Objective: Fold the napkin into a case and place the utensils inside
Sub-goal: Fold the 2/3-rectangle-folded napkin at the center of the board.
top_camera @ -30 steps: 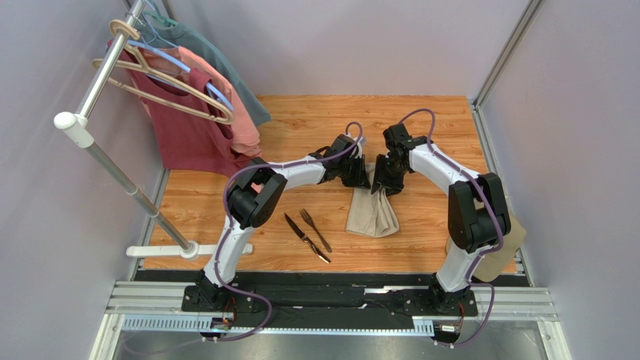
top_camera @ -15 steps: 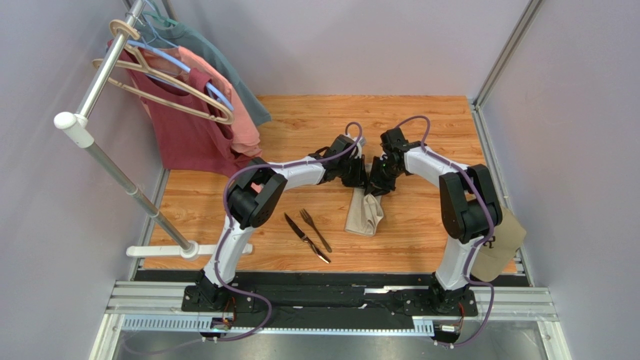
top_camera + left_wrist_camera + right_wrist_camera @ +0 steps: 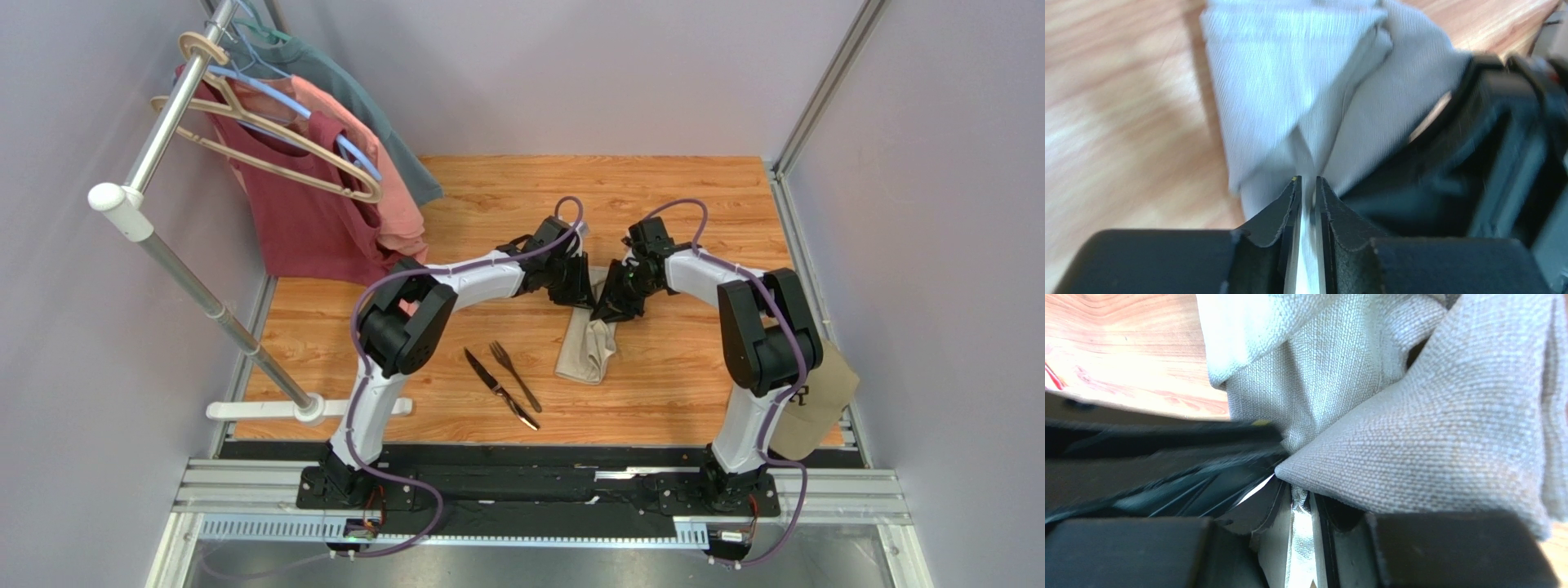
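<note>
The napkin (image 3: pixel 586 349) is bunched into a narrow strip near the middle of the worktop (image 3: pixel 687 368), with its twelve o'clock end gathered up between both hands. No fold is pinched in the nearly closed left hand (image 3: pixel 1306 184). A fold is pinched in the right hand (image 3: pixel 1295 505), which is crowded in at three o'clock of the left. The fork (image 3: pixel 515 376) and knife (image 3: pixel 499 387) are seen apart from the cloth, at its nine o'clock. The hands could be knocked together.
</note>
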